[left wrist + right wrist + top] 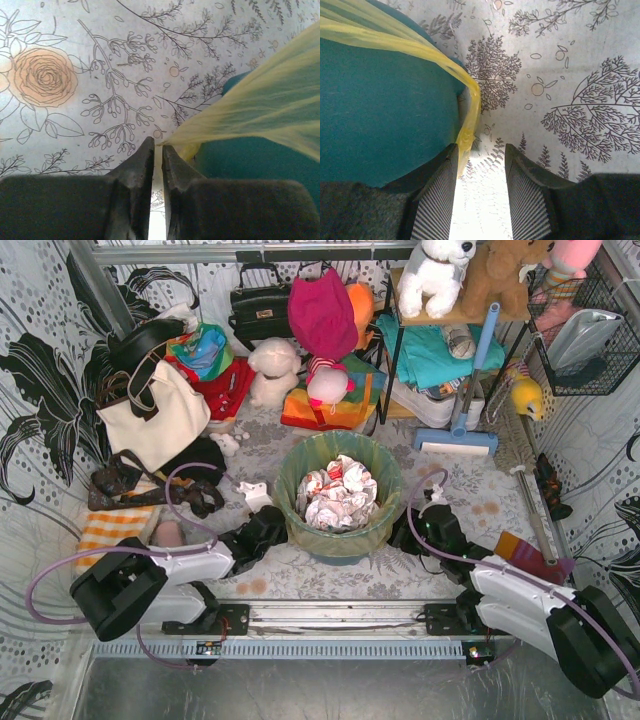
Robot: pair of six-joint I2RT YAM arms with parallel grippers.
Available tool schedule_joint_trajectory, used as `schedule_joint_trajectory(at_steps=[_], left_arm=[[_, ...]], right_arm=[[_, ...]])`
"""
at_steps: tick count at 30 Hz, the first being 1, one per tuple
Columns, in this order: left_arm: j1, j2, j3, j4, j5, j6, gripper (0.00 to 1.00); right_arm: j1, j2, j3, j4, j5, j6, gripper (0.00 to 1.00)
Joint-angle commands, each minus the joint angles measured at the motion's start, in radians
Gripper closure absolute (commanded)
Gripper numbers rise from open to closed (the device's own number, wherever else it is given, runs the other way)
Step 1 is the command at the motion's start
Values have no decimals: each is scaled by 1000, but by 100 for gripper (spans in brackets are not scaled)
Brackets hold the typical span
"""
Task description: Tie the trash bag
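Our left hand (157, 146) pinches a stretched corner of the trash bag (292, 508), which lines the teal bin (385, 110) on the worktop (100, 60). Our right hand (480, 150) sits released beside its hem.

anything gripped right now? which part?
The left gripper looks pinched on the trash bag at its overhanging edge, which is drawn to a point at the tips. The right gripper is open; a strand of the bag only brushes one finger.

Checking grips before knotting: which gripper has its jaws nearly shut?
The left gripper: jaws closed to a slit, trash bag film drawn to their tips. The right gripper gapes, film beside it.
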State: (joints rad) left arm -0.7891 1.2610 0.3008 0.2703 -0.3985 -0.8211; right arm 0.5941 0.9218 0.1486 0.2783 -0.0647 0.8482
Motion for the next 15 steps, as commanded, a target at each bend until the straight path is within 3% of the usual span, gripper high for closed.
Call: schedule_joint_trajectory(at_steps=[1,4,15], left_arm=[[8,-10,19,73,20,26,86],[8,-30,19,61,18,34,100],[8,-69,25,12,30,51,100]], right_arm=[[-3,35,31,41,-14,-14,58],[-2,68,29,77,-32,-7,59],[-3,239,31,187,-124,128,67]])
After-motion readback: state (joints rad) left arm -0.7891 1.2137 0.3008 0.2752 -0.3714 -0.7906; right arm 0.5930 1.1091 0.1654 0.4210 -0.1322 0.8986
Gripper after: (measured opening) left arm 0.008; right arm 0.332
